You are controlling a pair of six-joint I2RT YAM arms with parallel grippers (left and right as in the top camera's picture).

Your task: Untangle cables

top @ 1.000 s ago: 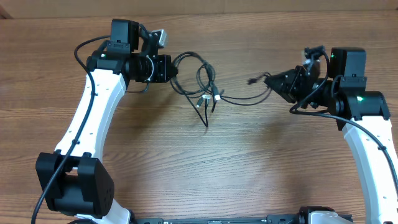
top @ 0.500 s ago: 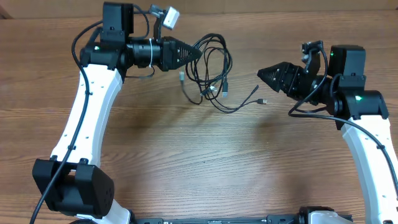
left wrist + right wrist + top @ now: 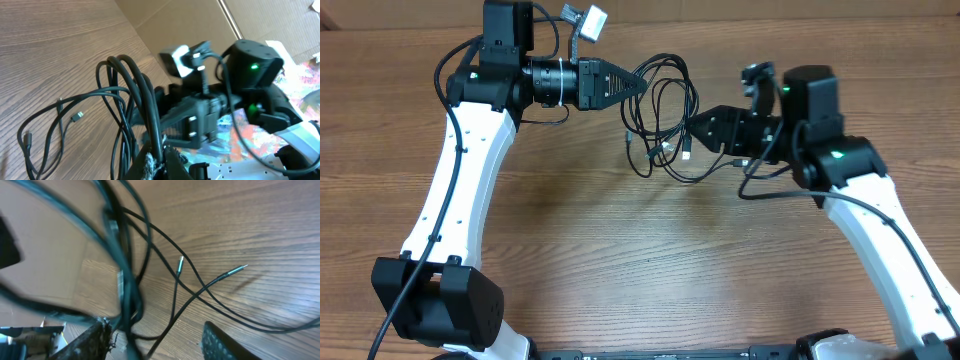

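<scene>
The cables (image 3: 665, 147) are thin black cords that hang in loose loops above the wooden table (image 3: 620, 260), with small plug ends dangling at the bottom. My left gripper (image 3: 637, 86) is shut on the top of the bundle and holds it up. In the left wrist view the strands (image 3: 148, 100) run down into its closed jaws (image 3: 161, 159). My right gripper (image 3: 692, 128) stands open right beside the loops. In the right wrist view several blurred strands (image 3: 131, 300) pass between its spread fingers (image 3: 95, 340), and two silver-tipped ends (image 3: 239, 269) lie beyond.
A cardboard wall (image 3: 770, 20) runs along the table's far edge. The right arm's body (image 3: 250, 65) fills the left wrist view just behind the bundle. Both arms' white links (image 3: 460, 180) flank the middle of the table.
The left gripper lifted the bundle off the table and up to the right. The right gripper let go of a cable end, opened, and swung left up to the hanging loops.
</scene>
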